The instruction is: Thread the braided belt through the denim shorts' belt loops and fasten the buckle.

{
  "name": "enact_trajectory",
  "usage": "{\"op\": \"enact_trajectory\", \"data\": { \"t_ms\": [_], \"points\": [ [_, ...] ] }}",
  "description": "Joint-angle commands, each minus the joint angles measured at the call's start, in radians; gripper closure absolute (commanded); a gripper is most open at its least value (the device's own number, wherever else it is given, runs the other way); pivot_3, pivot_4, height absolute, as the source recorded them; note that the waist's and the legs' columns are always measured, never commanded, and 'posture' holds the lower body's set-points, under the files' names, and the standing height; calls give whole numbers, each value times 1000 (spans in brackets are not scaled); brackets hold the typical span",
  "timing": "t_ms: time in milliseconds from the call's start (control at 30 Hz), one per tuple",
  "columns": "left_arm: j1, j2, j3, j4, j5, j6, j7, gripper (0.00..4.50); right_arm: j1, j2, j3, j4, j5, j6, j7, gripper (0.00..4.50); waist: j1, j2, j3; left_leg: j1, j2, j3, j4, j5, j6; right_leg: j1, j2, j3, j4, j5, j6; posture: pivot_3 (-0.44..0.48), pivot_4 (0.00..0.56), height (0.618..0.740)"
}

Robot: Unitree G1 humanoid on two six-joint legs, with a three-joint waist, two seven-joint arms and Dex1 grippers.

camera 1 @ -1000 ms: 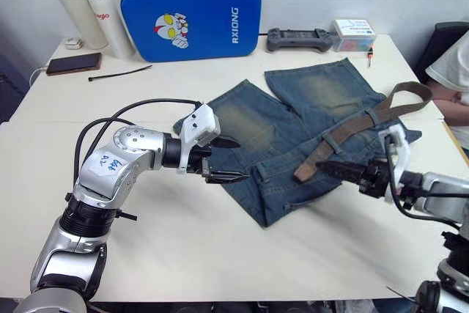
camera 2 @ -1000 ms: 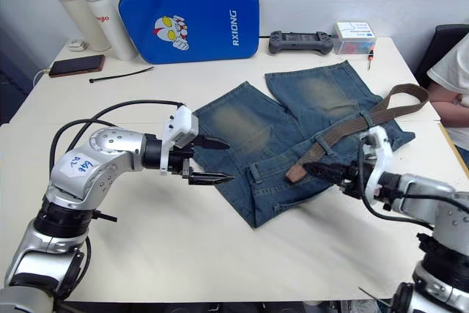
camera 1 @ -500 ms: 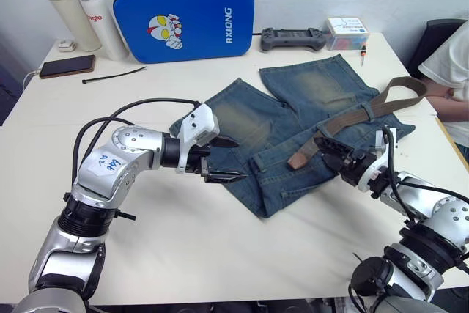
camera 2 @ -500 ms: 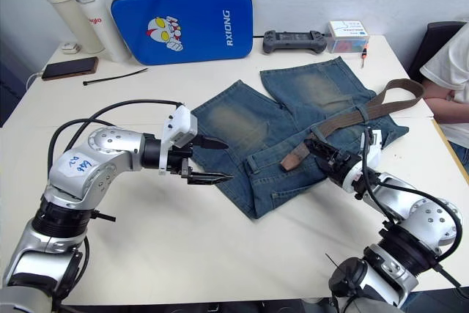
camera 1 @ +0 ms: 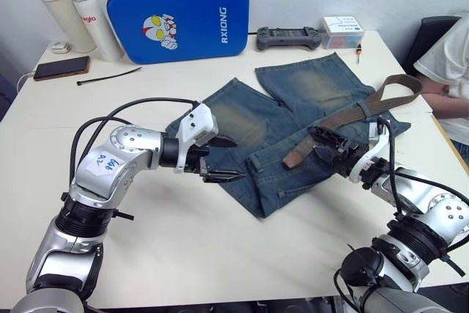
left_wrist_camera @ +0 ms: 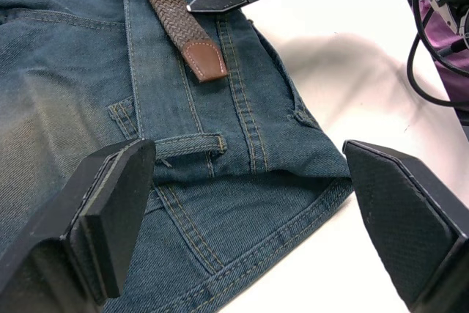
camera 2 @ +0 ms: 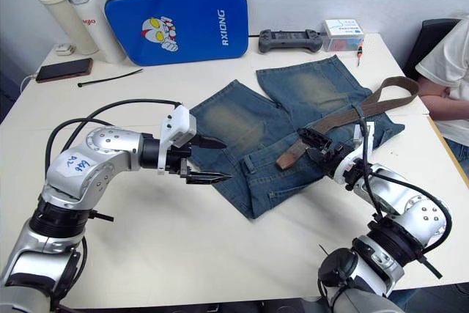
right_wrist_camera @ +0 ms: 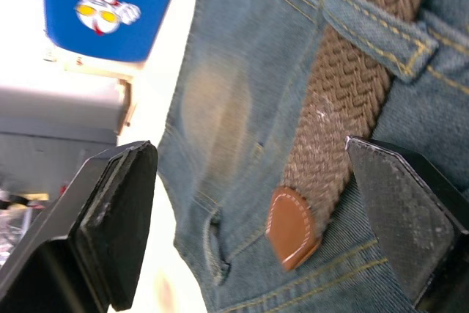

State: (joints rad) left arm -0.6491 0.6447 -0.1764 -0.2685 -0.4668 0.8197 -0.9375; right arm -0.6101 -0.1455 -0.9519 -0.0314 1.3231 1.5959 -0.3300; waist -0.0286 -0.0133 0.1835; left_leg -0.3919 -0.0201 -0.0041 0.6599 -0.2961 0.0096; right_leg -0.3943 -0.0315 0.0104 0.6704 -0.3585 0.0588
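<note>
Currently R gripper (camera 1: 321, 144) sits spread wide just above the tan leather tip (right_wrist_camera: 292, 226) of the dark-brown braided belt (camera 1: 344, 116), which lies across the faded blue denim shorts (camera 1: 293, 126) w/ its tip already past one belt loop (right_wrist_camera: 374, 23). L gripper (camera 1: 218, 157) hovers spread too, by the waistband near the next denim belt loop (left_wrist_camera: 189, 144). Best approach, I'd say: pinch tip flat, feed it under that loop while L holds the loop up; buckle not visible.

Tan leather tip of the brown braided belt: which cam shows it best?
Right wrist view: the tan leather tip of the brown braided belt sits large between the open right gripper fingers, stitching visible. Left wrist view shows it smaller, beside a fingertip. Eye views show it tiny.
</note>
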Motion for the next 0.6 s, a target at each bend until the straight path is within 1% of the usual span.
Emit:
{"op": "enact_trajectory", "data": {
  "t_ms": [33, 233, 333, 400, 500, 600],
  "points": [
    [-1, 7, 22, -41, -10, -1, 6, 0, 34, -4, 49, -8, 29, -42, -56, 91, 0, 0, 0, 0, 0, 0, 0, 0, 0, 0, 0, 0, 0, 0, 0, 0, 150, 740],
    [-1, 13, 27, -42, -10, 0, 10, 0, 73, -24, 110, 12, 103, -150, -120, 91, 0, 0, 0, 0, 0, 0, 0, -1, 3, 0, 0, 0, 0, 0, 0, 0, 150, 740],
    [0, 11, 27, -42, -10, 1, 13, 0, 91, -40, 146, 26, 170, -209, -148, 91, 0, 0, 0, 0, 0, 0, 0, -1, 3, 0, 0, 0, 0, 0, 0, 0, 150, 740],
    [-1, 10, 25, -41, -9, 0, 13, 0, 92, -37, 179, 35, 246, -261, -167, 91, 0, 0, 0, 0, 0, 0, 0, -1, 3, 0, 0, 0, 0, 0, 0, 0, 150, 740],
    [-2, 10, 23, -39, -6, -3, 14, 0, 97, -41, 230, 26, 344, -335, -179, 91, -3, 0, 0, 0, 0, 0, 0, -1, 3, 0, 0, 0, 0, 0, 0, 0, 150, 740],
    [-2, 14, 24, -39, -1, -7, 16, 0, 113, -60, 282, 17, 406, -399, -194, 91, -2, 0, 0, 0, 0, 0, -1, -1, 3, 0, 0, 0, -1, 0, 0, 0, 150, 740]
  ]
}}
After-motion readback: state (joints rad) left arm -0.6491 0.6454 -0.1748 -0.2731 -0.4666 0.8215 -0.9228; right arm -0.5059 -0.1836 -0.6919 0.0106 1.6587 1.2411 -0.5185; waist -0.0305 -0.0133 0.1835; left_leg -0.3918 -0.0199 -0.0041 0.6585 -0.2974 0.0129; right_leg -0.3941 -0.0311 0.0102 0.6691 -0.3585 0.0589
